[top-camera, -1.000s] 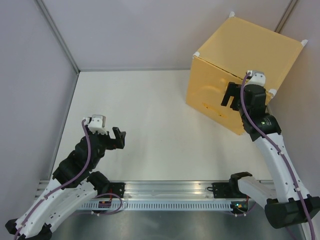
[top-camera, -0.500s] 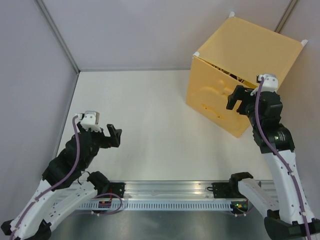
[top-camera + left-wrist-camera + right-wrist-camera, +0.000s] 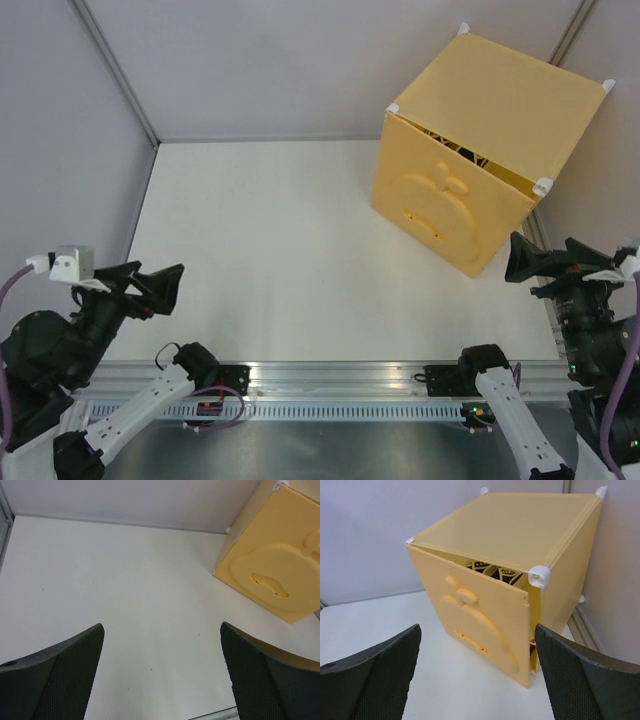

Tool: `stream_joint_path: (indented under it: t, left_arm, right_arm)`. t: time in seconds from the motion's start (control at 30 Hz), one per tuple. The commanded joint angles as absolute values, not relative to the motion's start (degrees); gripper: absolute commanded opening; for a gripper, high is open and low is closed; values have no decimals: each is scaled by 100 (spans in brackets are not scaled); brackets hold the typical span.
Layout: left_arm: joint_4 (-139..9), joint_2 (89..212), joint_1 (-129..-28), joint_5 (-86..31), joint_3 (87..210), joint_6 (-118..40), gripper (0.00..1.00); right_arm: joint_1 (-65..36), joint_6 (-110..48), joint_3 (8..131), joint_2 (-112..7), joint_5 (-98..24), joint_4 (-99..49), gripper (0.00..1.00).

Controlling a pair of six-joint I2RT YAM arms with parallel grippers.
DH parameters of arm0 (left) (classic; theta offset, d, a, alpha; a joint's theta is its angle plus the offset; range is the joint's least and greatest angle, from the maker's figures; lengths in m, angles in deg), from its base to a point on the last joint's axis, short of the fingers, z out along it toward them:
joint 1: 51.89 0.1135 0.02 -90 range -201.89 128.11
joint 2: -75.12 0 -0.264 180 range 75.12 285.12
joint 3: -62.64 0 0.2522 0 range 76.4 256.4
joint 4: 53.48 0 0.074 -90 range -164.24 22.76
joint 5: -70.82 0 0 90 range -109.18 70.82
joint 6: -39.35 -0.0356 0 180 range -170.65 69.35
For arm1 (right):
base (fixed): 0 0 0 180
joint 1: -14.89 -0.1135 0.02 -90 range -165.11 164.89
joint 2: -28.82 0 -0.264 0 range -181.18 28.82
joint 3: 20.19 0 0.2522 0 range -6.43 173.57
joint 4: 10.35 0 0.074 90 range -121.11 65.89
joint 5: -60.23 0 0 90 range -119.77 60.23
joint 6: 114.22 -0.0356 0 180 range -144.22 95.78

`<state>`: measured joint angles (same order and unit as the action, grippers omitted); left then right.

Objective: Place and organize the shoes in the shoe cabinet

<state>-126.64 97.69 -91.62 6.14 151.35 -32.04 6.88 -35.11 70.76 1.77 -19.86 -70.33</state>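
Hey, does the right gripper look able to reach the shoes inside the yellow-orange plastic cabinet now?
Probably not. The cabinet has its smiley-embossed door barely ajar, leaving only a slit over the shoes, likely too narrow for the open right gripper, which hangs clear.

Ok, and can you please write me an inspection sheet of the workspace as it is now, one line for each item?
Surface: white table, no marks or spills seen.
Job's things: yellow-orange shoe cabinet at the far right; its door is almost shut, with a gap along the top. Shoes: only dark insoles show through that gap; which pair, cannot tell.
Clutter: nothing seen.
Grippers: left gripper open, holding nothing, over the table's near left; right gripper open, holding nothing, facing the cabinet and apart from it.
Cables: purple cables run along both arms; none lies on the table.
Surroundings: pale grey walls; metal rail at the near edge.
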Motion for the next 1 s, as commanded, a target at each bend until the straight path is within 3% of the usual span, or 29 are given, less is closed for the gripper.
stream_joint_path:
  t: [0.0,0.47,0.97]
  left_arm:
    - [-13315,9516,-9162,780,15522,-3280,100]
    - [-13790,8190,-9162,1228,15392,-3228,100]
    - [-13729,7916,-9171,1352,15093,-3026,100]
  right_arm:
    - [707,-3301,7153,691,-1633,-7570,98]
    - [707,-3371,6986,2468,-1149,-8212,98]
    - [707,-3468,6907,2829,-1166,-8230,98]
